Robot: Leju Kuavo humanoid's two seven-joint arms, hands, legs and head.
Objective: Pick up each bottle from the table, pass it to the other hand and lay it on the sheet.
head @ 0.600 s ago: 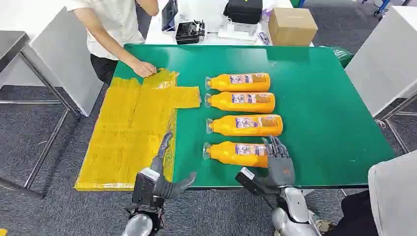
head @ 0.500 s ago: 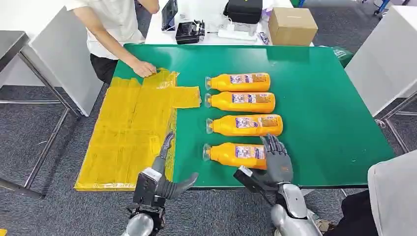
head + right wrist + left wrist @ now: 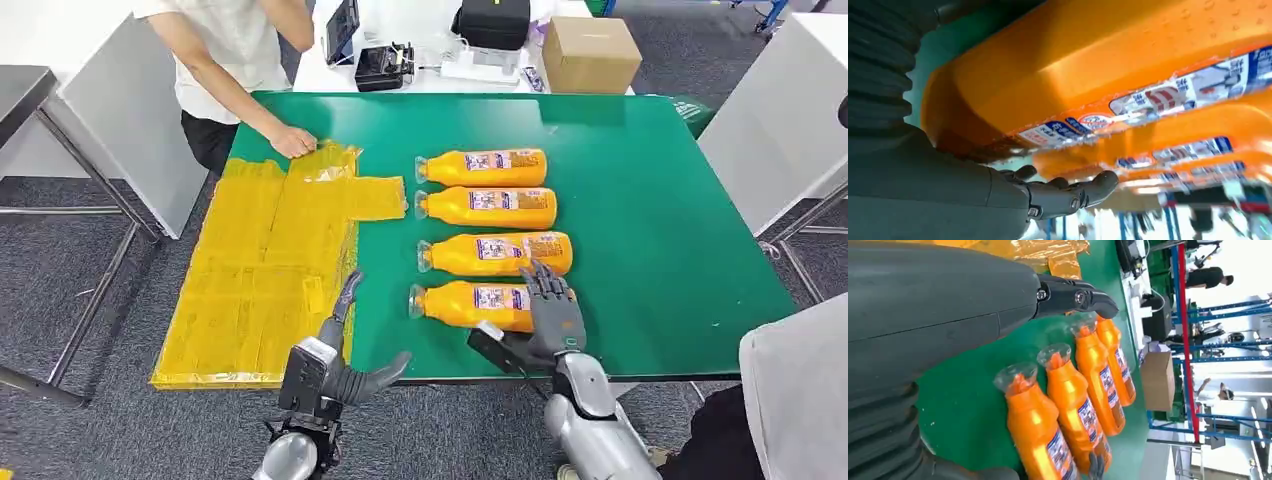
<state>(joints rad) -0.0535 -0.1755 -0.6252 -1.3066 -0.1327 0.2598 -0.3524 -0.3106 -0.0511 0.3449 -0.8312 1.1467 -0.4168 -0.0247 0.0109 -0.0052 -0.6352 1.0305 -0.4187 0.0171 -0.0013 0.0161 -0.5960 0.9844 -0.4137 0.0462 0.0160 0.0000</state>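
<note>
- Four orange bottles lie on their sides in a column on the green table [image 3: 650, 200], clear caps toward the yellow sheet [image 3: 265, 270]; I read them as full of orange liquid.
- Nearest bottle [image 3: 470, 305]: my right hand [image 3: 555, 318] is over its base end, fingers spread on its top. I cannot tell whether they grip it. The right wrist view shows the bottle just beside the palm.
- Second bottle [image 3: 495, 253], third bottle [image 3: 487, 207] and farthest bottle [image 3: 483, 166]: untouched, side by side, apart from the sheet.
- My left hand [image 3: 345, 365] hovers at the near table edge beside the sheet, fingers apart, holding nothing.
- A person [image 3: 235, 50] at the far left corner rests a hand on the sheet's far edge.
- A cardboard box [image 3: 592, 52] stands on the white table behind.
</note>
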